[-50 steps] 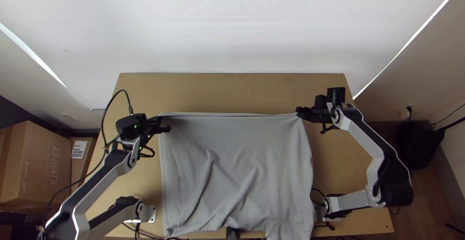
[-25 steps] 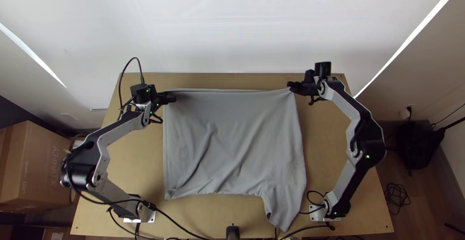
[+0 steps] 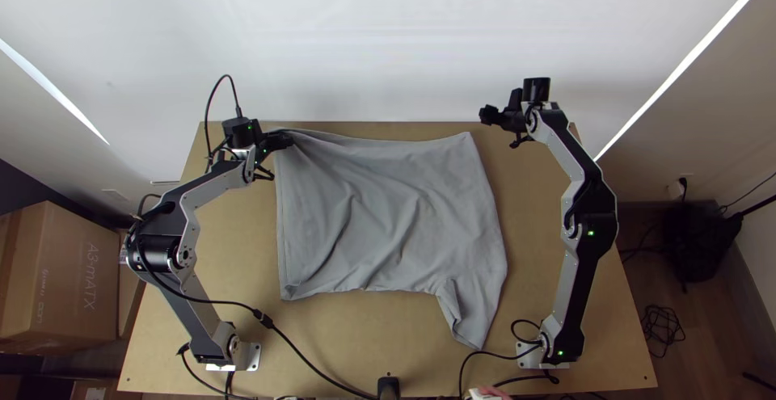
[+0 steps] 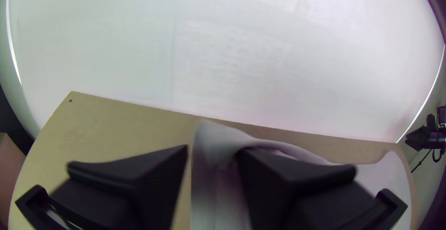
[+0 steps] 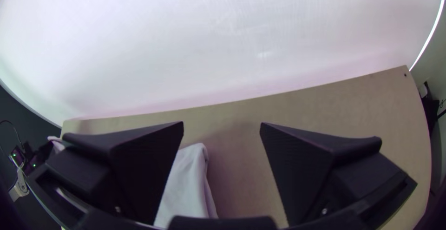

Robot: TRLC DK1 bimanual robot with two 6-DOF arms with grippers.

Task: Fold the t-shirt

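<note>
- Near edge of the table (image 3: pixel 218 271): a small black object (image 3: pixel 389 387) stands at the middle, with black cables (image 3: pixel 311 368) running to its left and right.
- Near right: a sleeve-like flap of the grey t-shirt (image 3: pixel 388 222) sticks out toward the near side, with a small fold along its left side.
- Middle: the t-shirt lies spread on the table, its body crossed by soft slanting creases; how many layers it has, I cannot tell.
- Beyond the table's left side: a large cardboard box (image 3: pixel 61 275).
- Far left: the left gripper (image 3: pixel 284 141) is at the t-shirt's far left corner. Its fingers stand apart, with a blurred hump of cloth in the gap; one finger is clear of the cloth, so it is not pinched.
- Far right: the right gripper (image 3: pixel 485 115) is spread wide and holds nothing, just beyond and to the right of the t-shirt's far right corner, apart from it.
- Farthest: a white wall (image 3: pixel 388 36) behind the table.
</note>
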